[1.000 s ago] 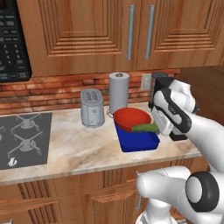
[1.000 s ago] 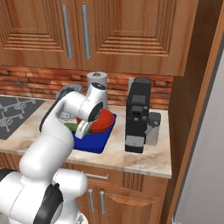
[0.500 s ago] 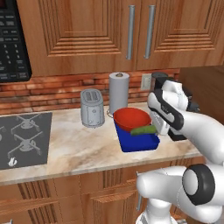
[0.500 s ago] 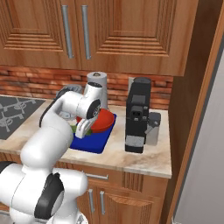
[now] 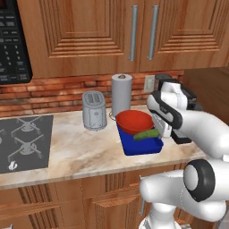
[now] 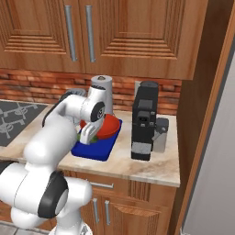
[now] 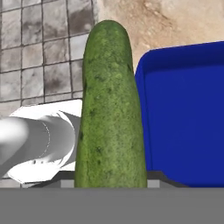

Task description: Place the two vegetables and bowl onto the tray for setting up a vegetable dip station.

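One cucumber [image 7: 111, 109] sits pinched in your gripper [image 5: 162, 127], sticking out straight ahead of the fingers. Just below and beside it you have one blue tray [image 7: 183, 113], and beyond, one red bowl [image 5: 133, 121] resting on that tray.

No text can be read; the microwave [image 5: 11, 42] keypad markings are too blurred to make out.

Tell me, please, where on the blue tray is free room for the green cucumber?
The deep blue rectangular tray is crowded at its back, where the glossy red bowl sits. Its front part, bordered by the bowl and the near rim, looks bare. The dark green cucumber, held in the gripper, hangs over it.
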Motion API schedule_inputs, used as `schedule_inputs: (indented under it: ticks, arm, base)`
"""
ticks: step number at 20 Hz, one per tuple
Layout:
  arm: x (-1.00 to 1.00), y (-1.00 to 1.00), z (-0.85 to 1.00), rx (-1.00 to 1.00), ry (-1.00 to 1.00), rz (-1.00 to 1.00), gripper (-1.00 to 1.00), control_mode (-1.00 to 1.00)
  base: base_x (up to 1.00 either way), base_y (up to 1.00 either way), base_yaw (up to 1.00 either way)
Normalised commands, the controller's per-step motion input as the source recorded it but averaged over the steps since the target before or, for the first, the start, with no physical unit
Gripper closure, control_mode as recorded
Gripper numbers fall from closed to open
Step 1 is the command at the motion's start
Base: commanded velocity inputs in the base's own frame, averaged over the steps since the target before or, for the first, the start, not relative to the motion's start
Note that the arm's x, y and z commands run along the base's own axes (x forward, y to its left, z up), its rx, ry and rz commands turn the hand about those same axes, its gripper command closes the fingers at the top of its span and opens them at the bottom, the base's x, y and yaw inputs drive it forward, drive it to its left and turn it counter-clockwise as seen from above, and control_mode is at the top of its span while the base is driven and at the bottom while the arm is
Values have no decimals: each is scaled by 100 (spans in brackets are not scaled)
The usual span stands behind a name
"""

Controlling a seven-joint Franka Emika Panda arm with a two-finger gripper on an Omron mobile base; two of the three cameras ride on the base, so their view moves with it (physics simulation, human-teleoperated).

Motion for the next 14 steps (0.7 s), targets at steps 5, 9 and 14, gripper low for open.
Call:
schedule_inputs:
  ticks: [5, 9, 14]
  arm:
    - [4, -7, -10, -5, 5, 1, 100, -100]
    - [8, -6, -10, -4, 3, 0, 100, -100]
    - [7, 0, -12, -3, 1, 0, 100, -100]
  base:
    - [0, 0, 0]
    - [0, 0, 0]
    - [0, 0, 0]
